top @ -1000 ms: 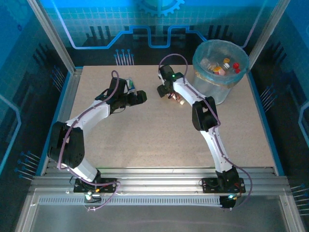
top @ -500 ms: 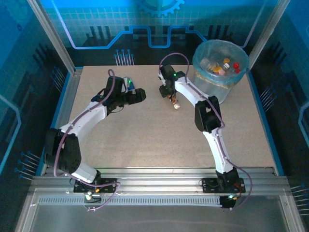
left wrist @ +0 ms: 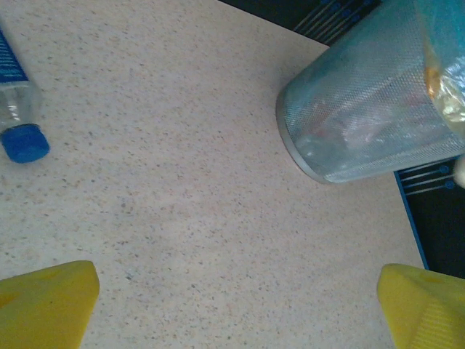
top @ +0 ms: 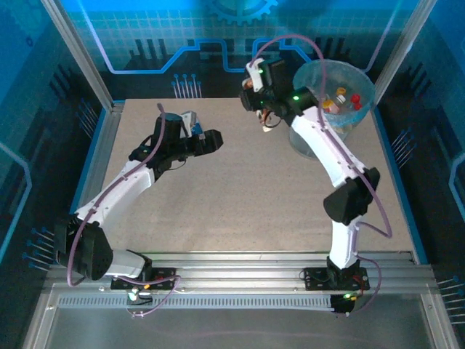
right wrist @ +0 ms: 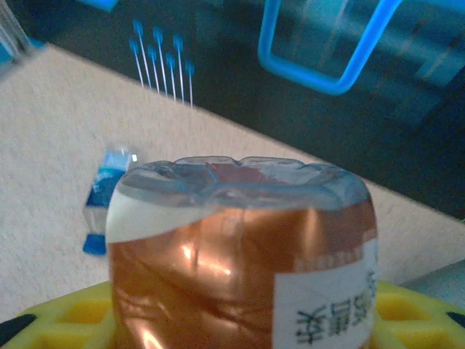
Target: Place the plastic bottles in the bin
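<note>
Bottle [right wrist: 240, 254] with shiny copper-brown label, clear base.

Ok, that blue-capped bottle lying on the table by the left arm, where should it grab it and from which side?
Grip the blue-capped bottle across its round body, at the label rather than the narrow neck. It lies on its side on the table, so come straight down from above, jaws either side of its length. The left gripper, open and nearby, seems best placed.
</note>
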